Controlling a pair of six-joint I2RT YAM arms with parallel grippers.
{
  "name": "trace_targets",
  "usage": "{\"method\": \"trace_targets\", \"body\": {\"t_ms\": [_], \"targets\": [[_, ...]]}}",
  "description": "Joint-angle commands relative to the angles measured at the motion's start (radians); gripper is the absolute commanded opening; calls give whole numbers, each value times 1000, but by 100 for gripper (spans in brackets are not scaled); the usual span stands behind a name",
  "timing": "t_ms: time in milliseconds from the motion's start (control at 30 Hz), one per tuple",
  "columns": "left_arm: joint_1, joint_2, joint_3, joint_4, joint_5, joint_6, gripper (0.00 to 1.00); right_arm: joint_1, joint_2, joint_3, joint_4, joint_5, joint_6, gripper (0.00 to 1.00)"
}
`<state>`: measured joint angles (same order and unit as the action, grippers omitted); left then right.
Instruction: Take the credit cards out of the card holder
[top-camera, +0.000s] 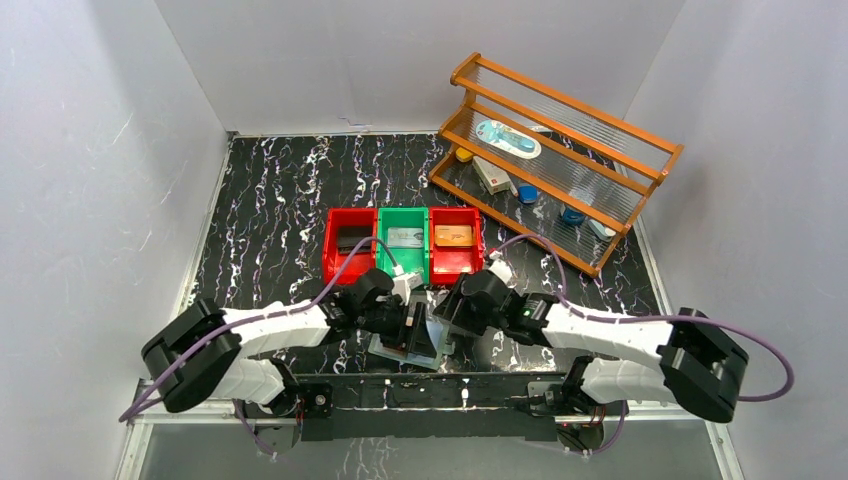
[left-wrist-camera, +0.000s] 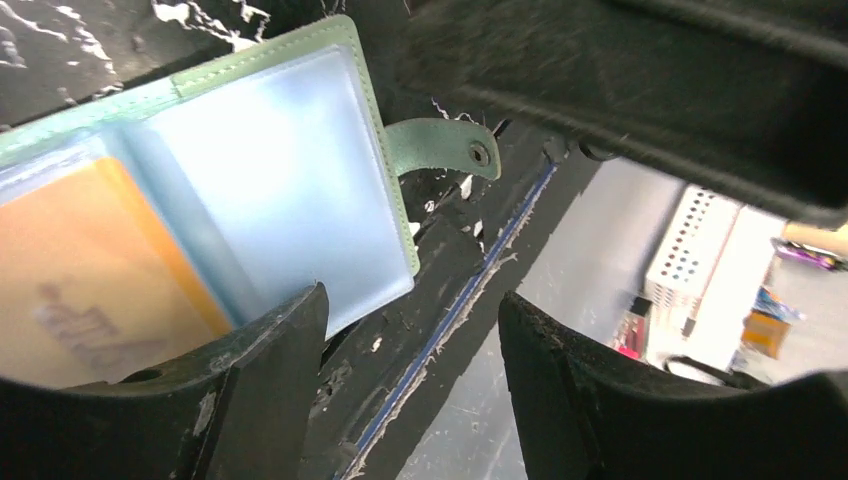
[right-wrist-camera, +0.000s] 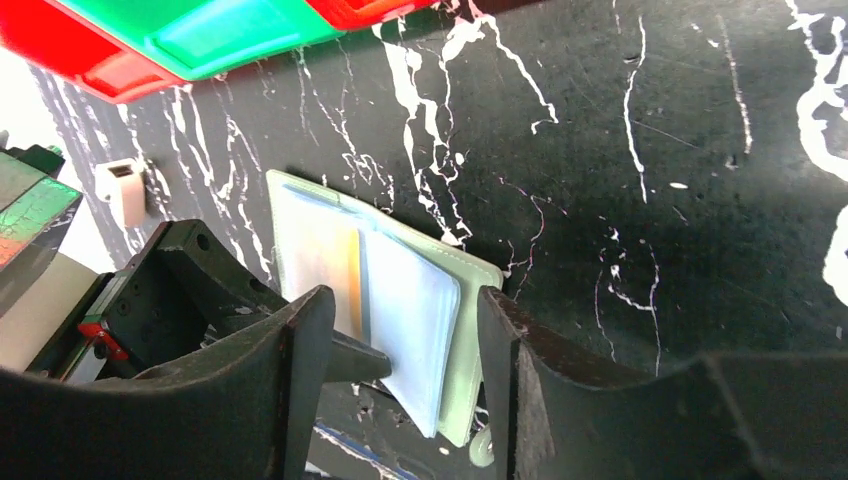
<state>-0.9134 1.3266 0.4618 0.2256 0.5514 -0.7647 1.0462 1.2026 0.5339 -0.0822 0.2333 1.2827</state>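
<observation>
The left gripper (left-wrist-camera: 410, 315) holds its jaws wide with nothing between them, one finger over a corner of the card holder (left-wrist-camera: 280, 170). The holder lies open at the near edge of the bench (right-wrist-camera: 650, 200), between the two arms. The right gripper (right-wrist-camera: 405, 305) hovers above it, jaws likewise apart and empty. A dark card (top-camera: 352, 240), a silvery card (top-camera: 405, 237) and a tan card (top-camera: 453, 236) lie out, one in each of the bins (top-camera: 404, 213). An orange card (left-wrist-camera: 90, 270) sits in a sleeve, so at least one is left to draw out.
</observation>
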Motion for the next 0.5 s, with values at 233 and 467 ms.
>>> {"method": "trace_targets", "body": {"t_ms": [233,467], "targets": [[-11,-409,128,-653,-794,-22,68,11,-74,32,37,-15,-64,60],[16,-475,127,-849,-1003,-85,75,97,135,243,-118,83,-95,64]]}}
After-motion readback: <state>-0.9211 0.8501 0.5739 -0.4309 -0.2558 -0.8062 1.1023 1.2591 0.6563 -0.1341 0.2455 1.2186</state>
